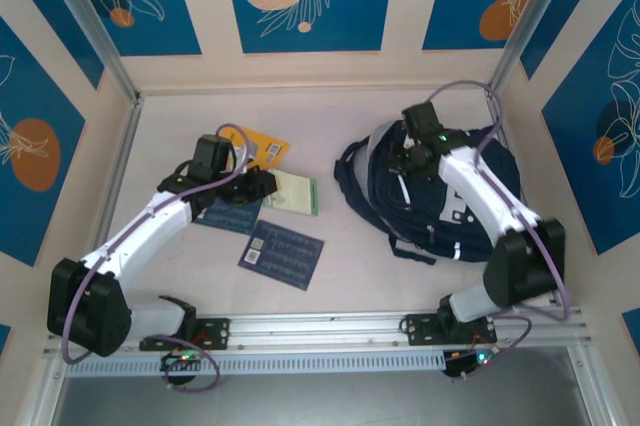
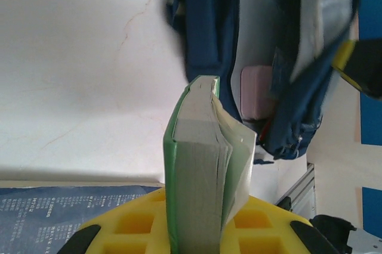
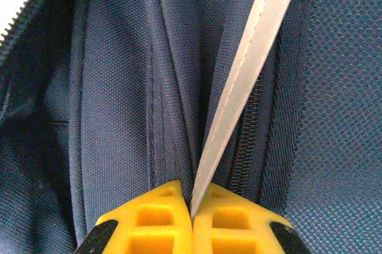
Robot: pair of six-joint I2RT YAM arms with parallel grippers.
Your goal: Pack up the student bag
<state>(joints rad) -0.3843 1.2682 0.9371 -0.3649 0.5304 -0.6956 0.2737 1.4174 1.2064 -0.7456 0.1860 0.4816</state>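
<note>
On the right half of the desk (image 1: 340, 281) lies the student bag (image 1: 378, 196), a dark navy heap with white stripes, its top turned toward the middle of the desk. Over it reaches the right arm (image 1: 478, 194), its wrist down on the bag's upper left part. In the right wrist view the right fingers (image 3: 156, 225) are pressed fully together. A white stripe (image 3: 240, 87) of the bag runs down into the seam between their yellow tips, so they pinch the bag there. Navy cloth (image 3: 107, 87) and a zip line lie on both sides of them.

Left of the bag, near the desk's middle, the left arm (image 1: 140, 231) stretches out. The left fingers (image 2: 128, 227) are nearly closed and clamp a green book (image 2: 197, 170) between their yellow pads, its page edges facing the camera and one cover bowing away to the right. Seen from above, that book (image 1: 292, 192) sits between the left fingers and the bag, apart from the bag; whether it is lifted off the desk I cannot tell. In the left wrist view the bag (image 2: 209, 33) lies straight ahead beyond the book, its mouth gaping, with light lining and something pink (image 2: 256, 90) inside.

A blue booklet (image 1: 283, 253) lies flat on the desk in front of the book, a second blue booklet (image 1: 225, 218) lies partly under the left arm, and a yellow booklet (image 1: 262, 149) lies behind it
</note>
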